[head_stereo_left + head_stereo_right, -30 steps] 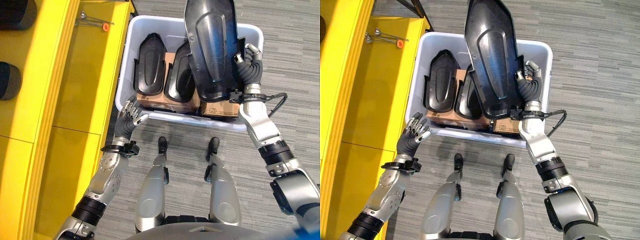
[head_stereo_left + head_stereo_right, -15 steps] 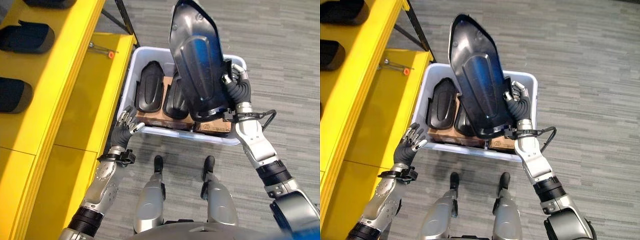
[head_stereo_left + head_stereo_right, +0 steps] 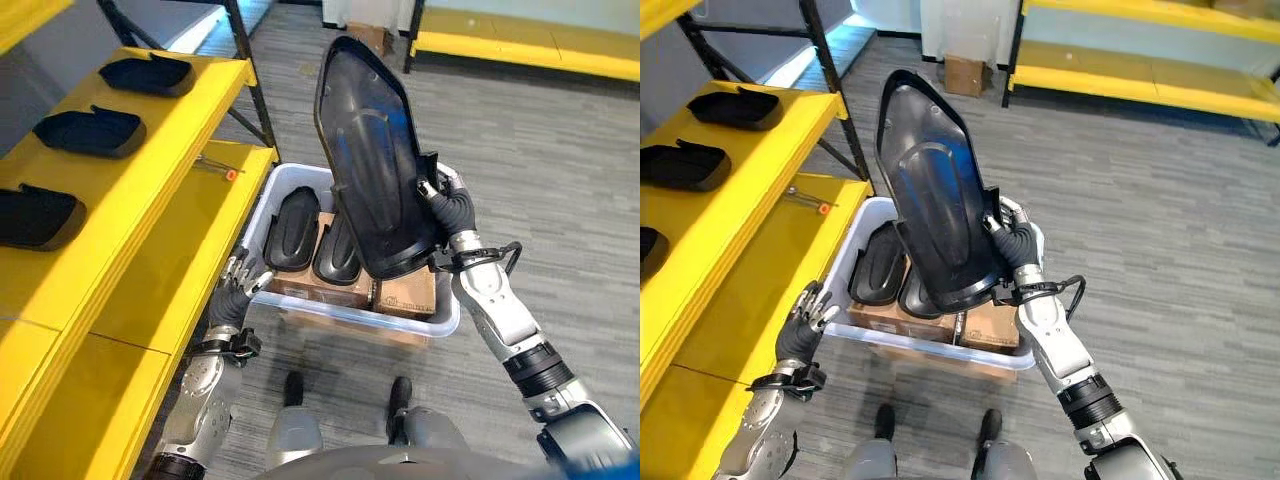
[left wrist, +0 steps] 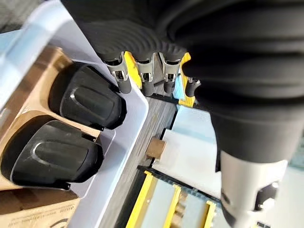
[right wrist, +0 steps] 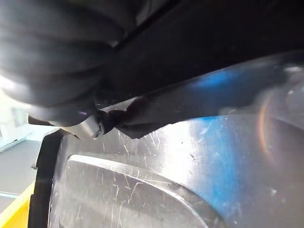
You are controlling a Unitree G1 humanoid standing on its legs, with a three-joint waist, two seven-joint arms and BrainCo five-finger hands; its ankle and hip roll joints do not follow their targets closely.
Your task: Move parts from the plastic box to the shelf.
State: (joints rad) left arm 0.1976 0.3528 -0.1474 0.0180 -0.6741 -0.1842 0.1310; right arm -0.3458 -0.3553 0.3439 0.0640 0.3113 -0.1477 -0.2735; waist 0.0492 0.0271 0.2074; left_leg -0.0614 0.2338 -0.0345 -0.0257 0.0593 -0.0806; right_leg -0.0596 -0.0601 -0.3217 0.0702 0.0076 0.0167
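Note:
A big glossy black moulded part (image 3: 375, 170) stands nearly upright in the air above the white plastic box (image 3: 285, 300). My right hand (image 3: 450, 205) is shut on its lower right edge, and its shiny inner face (image 5: 166, 180) shows close up in the right wrist view. Two smaller black parts (image 3: 292, 228) (image 3: 338, 255) lie in the box on cardboard cartons (image 3: 405, 295); they also show as black parts (image 4: 88, 97) in the left wrist view. My left hand (image 3: 238, 285) hovers open beside the box's left wall, holding nothing. Three black parts (image 3: 148, 72) (image 3: 90, 130) (image 3: 30, 212) rest on the yellow shelf (image 3: 150, 170).
A lower yellow shelf board (image 3: 190, 250) with a small tool with an orange tip (image 3: 222, 170) runs left of the box. A black shelf post (image 3: 255, 85) stands behind it. Another yellow rack (image 3: 1140, 70) and a cardboard box (image 3: 965, 72) stand across the grey carpet.
The camera has tilted up, so more of the shelf and room shows. My right hand has raised the big black part higher above the box. My left hand stays by the box wall.

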